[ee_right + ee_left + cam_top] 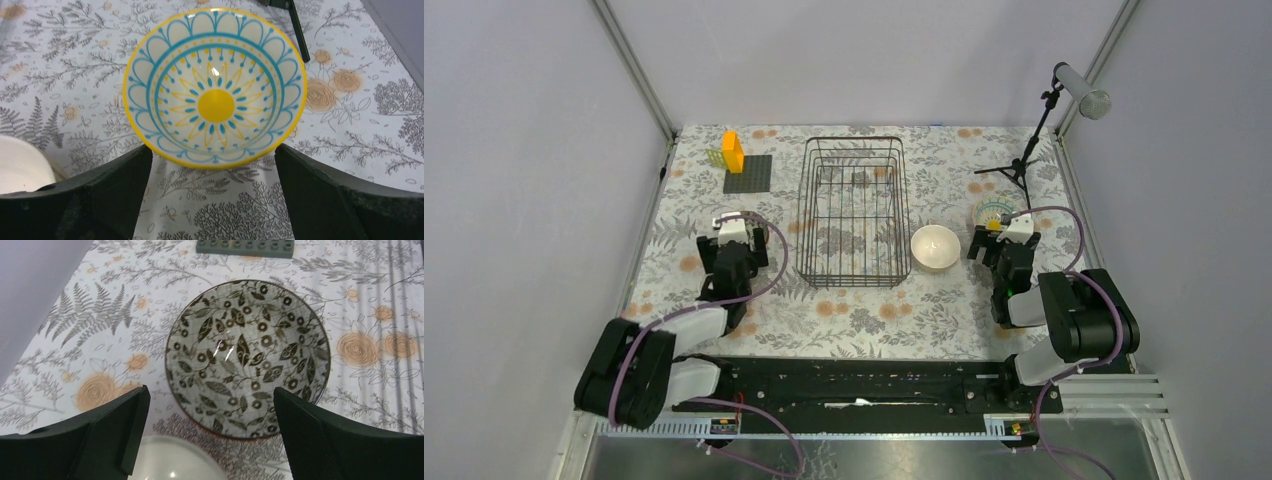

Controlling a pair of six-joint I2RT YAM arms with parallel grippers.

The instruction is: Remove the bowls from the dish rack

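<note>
Bowls (935, 247) sit on the table (864, 310) outside the seemingly bare dish rack (854, 212), and with our left gripper (211, 395) and right gripper (212, 150) both spread empty above two of them, we risk clipping a rim and tipping one.

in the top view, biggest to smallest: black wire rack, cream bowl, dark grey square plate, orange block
1. black wire dish rack
2. cream round bowl and dark grey square plate: look about alike, not ranked
3. upright orange block

Orange block (733, 152) at grey plate's (752, 178) corner; black tripod (1022, 166).
</note>
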